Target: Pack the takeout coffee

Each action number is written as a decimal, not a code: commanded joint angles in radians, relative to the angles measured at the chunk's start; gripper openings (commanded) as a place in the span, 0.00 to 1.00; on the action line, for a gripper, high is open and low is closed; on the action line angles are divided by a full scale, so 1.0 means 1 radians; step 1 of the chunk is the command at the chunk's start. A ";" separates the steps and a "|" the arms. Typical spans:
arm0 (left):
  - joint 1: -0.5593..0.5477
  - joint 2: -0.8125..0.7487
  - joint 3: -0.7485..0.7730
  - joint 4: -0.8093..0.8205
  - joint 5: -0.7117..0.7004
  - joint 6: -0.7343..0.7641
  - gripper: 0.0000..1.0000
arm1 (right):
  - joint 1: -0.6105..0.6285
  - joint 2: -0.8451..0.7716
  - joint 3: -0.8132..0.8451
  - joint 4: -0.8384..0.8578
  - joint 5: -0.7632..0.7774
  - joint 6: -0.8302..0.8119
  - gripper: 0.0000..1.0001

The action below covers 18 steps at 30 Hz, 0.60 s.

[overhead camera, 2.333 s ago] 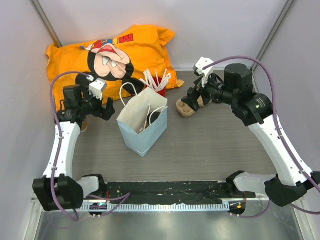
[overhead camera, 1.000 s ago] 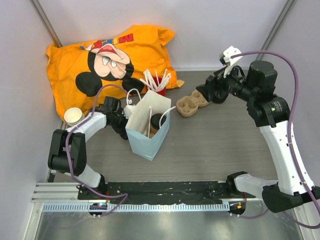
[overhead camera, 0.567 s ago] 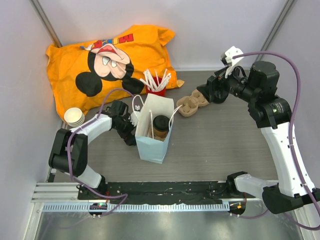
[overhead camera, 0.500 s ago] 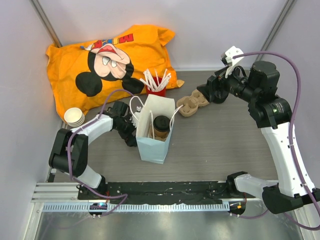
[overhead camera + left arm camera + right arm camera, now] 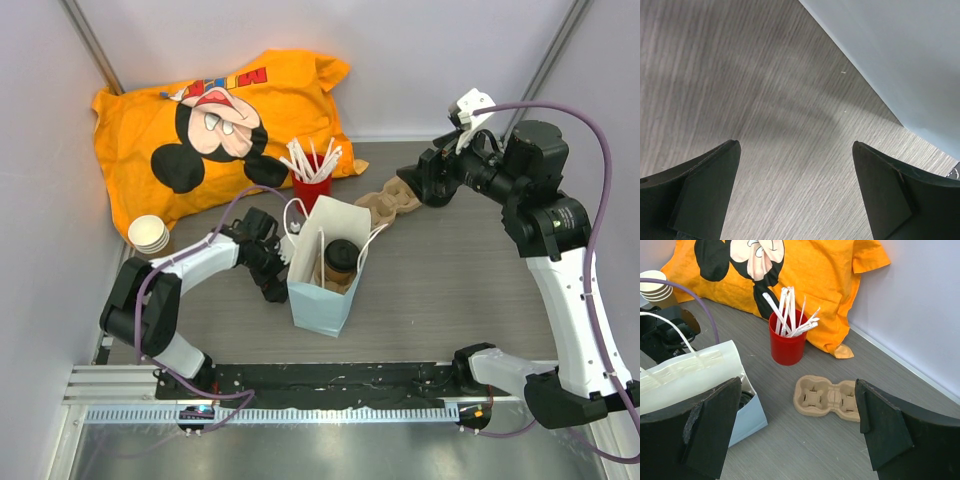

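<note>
Inside the pale blue bag (image 5: 320,305), the takeout coffee (image 5: 340,258) stands upright.
I'd ease my spread, empty left fingers (image 5: 705,192) away without nudging it; right fingers (image 5: 710,430) hang spread too.

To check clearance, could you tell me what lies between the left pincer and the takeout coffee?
The paper bag's side wall separates left pincer and coffee; top view.

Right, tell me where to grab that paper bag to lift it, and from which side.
Take the paper bag by its white cord handles, coming straight down from above. It stands upright and open, the handles loop above the rim, and the lidded coffee sits inside; squeezing the thin walls sideways would likely crumple it.
</note>
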 commanded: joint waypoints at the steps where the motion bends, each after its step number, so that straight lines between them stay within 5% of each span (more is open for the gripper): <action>1: -0.004 -0.049 -0.026 -0.005 -0.015 -0.040 1.00 | -0.007 -0.021 0.037 0.023 -0.012 0.003 1.00; 9: 0.034 -0.100 0.009 0.072 -0.126 -0.240 1.00 | -0.011 -0.024 0.037 0.023 -0.002 0.000 1.00; 18: 0.298 -0.232 0.237 -0.041 -0.020 -0.277 1.00 | -0.010 -0.027 0.039 -0.006 0.024 -0.033 1.00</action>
